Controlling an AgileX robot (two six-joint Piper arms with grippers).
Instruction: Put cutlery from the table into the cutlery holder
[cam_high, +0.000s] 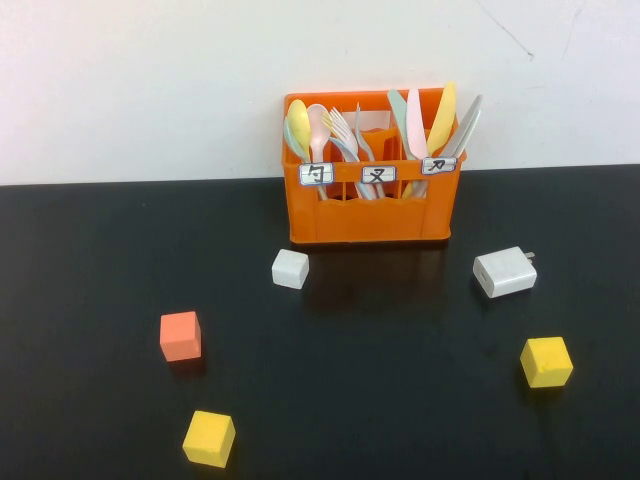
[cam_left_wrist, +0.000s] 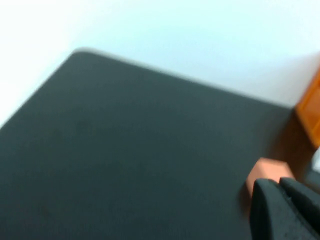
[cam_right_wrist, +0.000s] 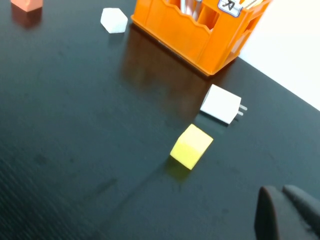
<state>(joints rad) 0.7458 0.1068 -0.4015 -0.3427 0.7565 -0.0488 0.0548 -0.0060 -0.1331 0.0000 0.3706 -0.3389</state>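
Note:
The orange cutlery holder (cam_high: 370, 215) stands at the back of the black table (cam_high: 400, 390), with its three compartments full of upright utensils. A mint-green spoon (cam_high: 291, 140) stands in its left compartment and a pale grey knife (cam_high: 468, 122) in its right one. No cutlery lies on the tabletop in any view. Neither arm shows in the high view. My left gripper (cam_left_wrist: 275, 181) is shut and empty, high over the table short of the orange-red cube (cam_left_wrist: 267, 169). The right gripper (cam_right_wrist: 278, 188) is also shut and empty, hanging over the table short of a yellow cube (cam_right_wrist: 191, 146).
Around the holder (cam_right_wrist: 190, 35) lie a white cube (cam_high: 290, 268), an orange-red cube (cam_high: 180, 335), two yellow cubes (cam_high: 209, 438) (cam_high: 546, 361) and a white plug adapter (cam_high: 505, 271). A pale wall rises behind the table's far edge.

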